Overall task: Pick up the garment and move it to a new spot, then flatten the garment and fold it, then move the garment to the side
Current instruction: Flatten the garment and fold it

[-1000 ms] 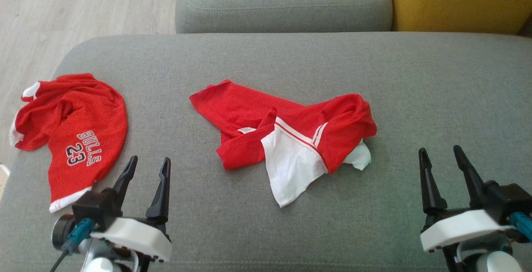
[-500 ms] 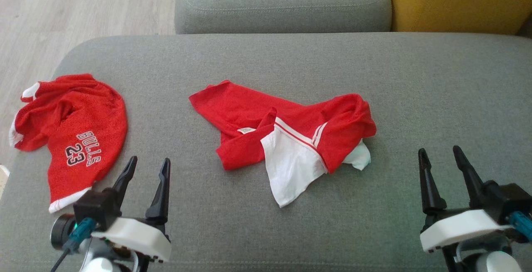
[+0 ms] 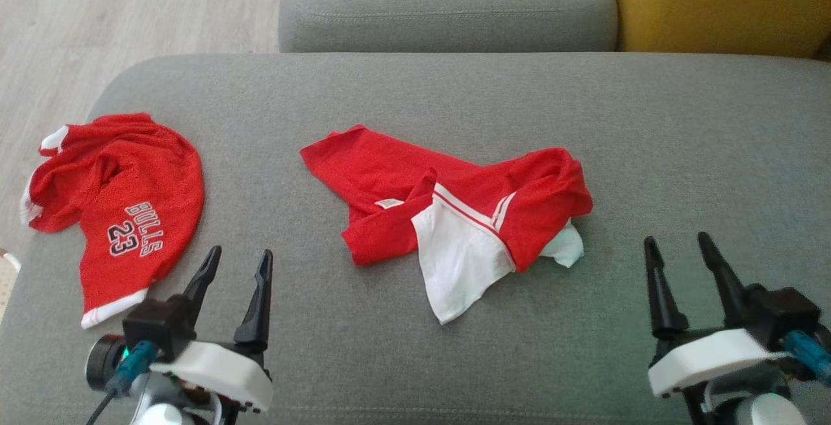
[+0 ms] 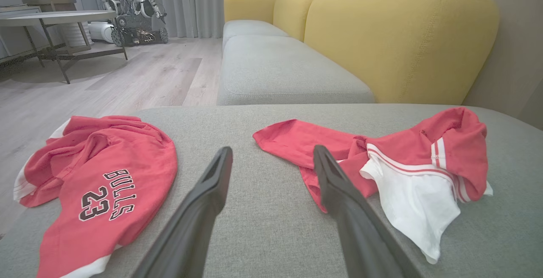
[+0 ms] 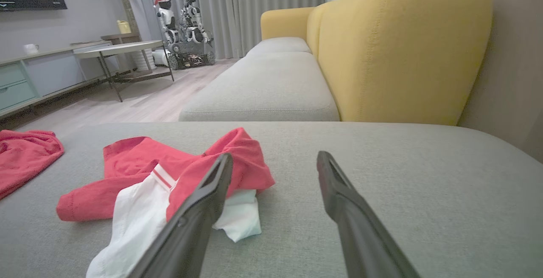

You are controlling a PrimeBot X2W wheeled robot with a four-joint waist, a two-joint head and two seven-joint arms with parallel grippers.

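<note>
A crumpled red and white garment (image 3: pixel 454 198) lies in the middle of the grey sofa cushion (image 3: pixel 454 87); it also appears in the left wrist view (image 4: pixel 382 155) and in the right wrist view (image 5: pixel 169 163). My left gripper (image 3: pixel 240 253) is open near the front edge, to the garment's lower left and apart from it, with nothing between its fingers (image 4: pixel 271 150). At the lower right my right gripper (image 3: pixel 675 238) is open too, clear of the garment's right end (image 5: pixel 275 155).
A red "BULLS 23" jersey (image 3: pixel 123 198) lies bunched at the cushion's left end (image 4: pixel 106 172), just beyond my left gripper. Behind are a second grey cushion (image 3: pixel 448 3) and a yellow backrest (image 3: pixel 714 3). Wooden floor (image 3: pixel 97 16) lies past the left edge.
The whole head view has shifted slightly, so the camera moved. My right gripper has edged a little left. Both garments lie as before.
</note>
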